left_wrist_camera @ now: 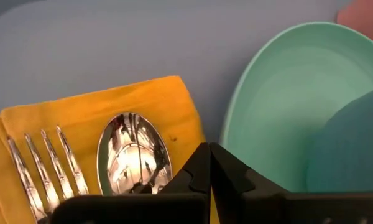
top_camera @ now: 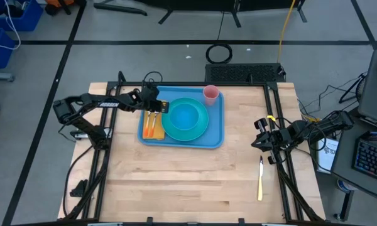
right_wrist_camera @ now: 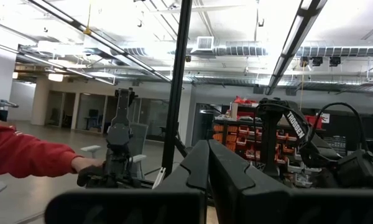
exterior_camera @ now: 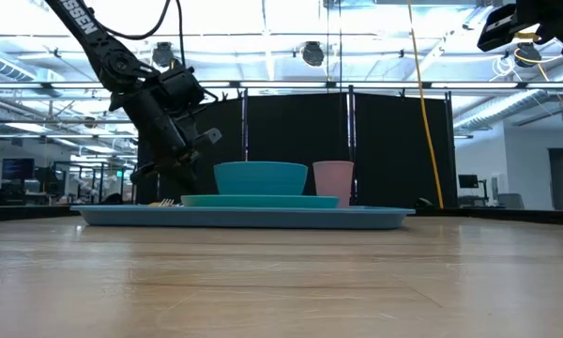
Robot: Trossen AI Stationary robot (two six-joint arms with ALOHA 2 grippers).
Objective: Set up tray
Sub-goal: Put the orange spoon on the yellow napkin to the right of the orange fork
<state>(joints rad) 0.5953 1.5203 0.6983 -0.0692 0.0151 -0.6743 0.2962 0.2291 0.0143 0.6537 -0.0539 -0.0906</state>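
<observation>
The light-blue tray (top_camera: pixel 215 137) lies on the wooden table, toward its far side. On it stand a teal plate (top_camera: pixel 200 129) with a blue bowl (top_camera: pixel 185 117) and a pink cup (top_camera: pixel 211 94). At the tray's left an orange napkin (left_wrist_camera: pixel 146 96) carries a fork (left_wrist_camera: pixel 46 162) and a spoon (left_wrist_camera: pixel 133 152). My left gripper (left_wrist_camera: pixel 209 152) is shut, slanting down over the napkin's edge between the spoon and the plate. My right gripper (right_wrist_camera: pixel 207 152) is shut and raised at the table's right edge, holding nothing. My left gripper's shut fingertips (left_wrist_camera: pixel 199 163) stand at the napkin's plate-side edge (left_wrist_camera: pixel 189 124), right beside the spoon's bowl. They come slanting down from the table's left. I cannot tell whether they touch the napkin or the spoon, as the gripper hides what lies under it.
A loose piece of cutlery (top_camera: pixel 261 179) lies on the table near the right edge, below my right arm. The near half of the table (top_camera: pixel 176 188) is bare wood. A person's red sleeve (right_wrist_camera: pixel 25 155) shows in the room beyond.
</observation>
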